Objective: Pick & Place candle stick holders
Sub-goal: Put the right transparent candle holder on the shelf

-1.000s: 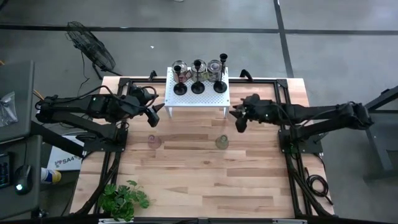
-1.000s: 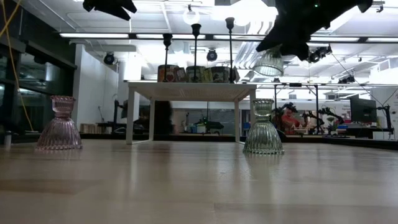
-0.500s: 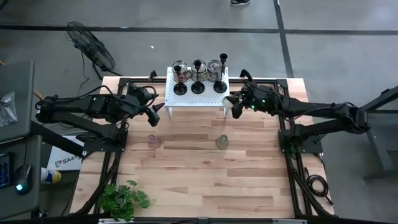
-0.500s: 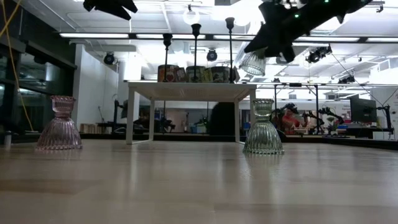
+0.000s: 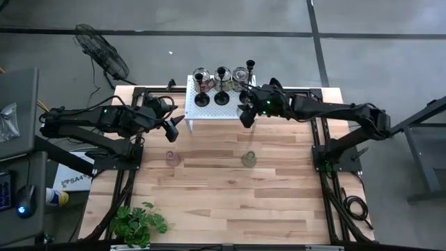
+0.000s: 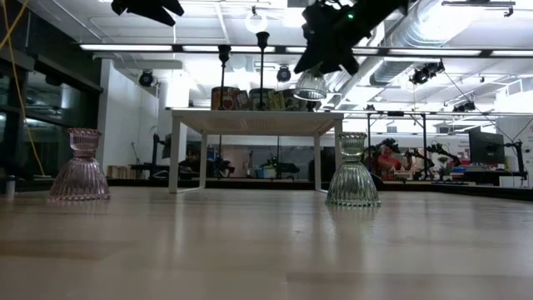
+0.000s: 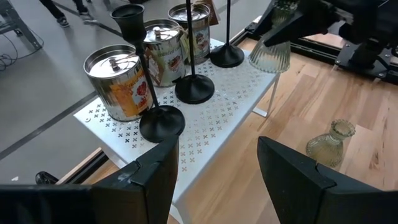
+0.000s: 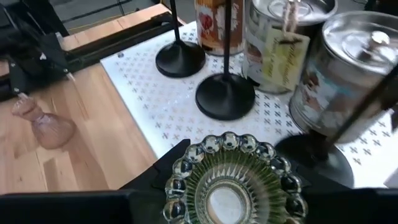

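Observation:
My right gripper [image 5: 245, 115] is shut on a clear ribbed glass candle stick holder [image 6: 312, 86], hanging over the near right corner of the white perforated stand [image 5: 221, 106]. Three slim black stemmed holders [image 5: 202, 98] [image 5: 221, 97] [image 5: 247, 95] stand by their round bases on that stand. A pink glass holder [image 5: 173, 159] and a greenish one [image 5: 249, 159] stand upright on the wooden table. My left gripper [image 5: 174, 125] hangs open beside the stand's left end, with nothing between its fingers [image 7: 155, 171]. My right gripper pinches the glass holder's narrow upper part [image 7: 281, 25] between its two fingers, slanting down from the table's right. The flared beaded skirt [image 8: 233, 186] hangs below the fingers, slightly tilted, clear of the stand and the table.
Three labelled metal tins [image 7: 118, 78] stand behind the black sticks on the stand. A leafy plant [image 5: 139, 224] sits at the table's near left corner. Black arm frames [image 5: 327, 150] run along both table sides. Bare wood lies between the two glass holders and the near edge.
My right gripper has carried the glass holder toward the table's left and far edge, rising a little, from beside the stand's right end to over its near right corner. The holder stays hanging below the fingers.

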Available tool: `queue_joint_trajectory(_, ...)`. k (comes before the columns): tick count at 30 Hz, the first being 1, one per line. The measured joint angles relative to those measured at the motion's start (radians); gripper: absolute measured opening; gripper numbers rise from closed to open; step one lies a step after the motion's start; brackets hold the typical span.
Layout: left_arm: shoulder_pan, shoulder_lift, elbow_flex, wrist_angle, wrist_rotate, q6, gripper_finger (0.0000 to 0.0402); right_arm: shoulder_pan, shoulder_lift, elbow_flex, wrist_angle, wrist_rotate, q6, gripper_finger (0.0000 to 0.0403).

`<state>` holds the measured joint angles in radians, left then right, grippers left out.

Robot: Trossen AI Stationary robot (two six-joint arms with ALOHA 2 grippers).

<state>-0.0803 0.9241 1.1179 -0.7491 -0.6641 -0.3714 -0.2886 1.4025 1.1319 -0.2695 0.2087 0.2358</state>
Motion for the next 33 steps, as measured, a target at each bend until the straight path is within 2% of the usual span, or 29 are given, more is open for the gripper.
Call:
queue_joint_trajectory(13,0.000,0.000,0.000,-0.013,0.000,0.000,0.0212,-0.009,0.172,0.129,-0.027,0.033,0.008,0.0137)
queue_joint_trajectory(33,0.000,0.000,0.000,-0.012,0.000,-0.002,0.0212,-0.035,0.196,0.137,-0.012,0.047,0.030,0.0137)
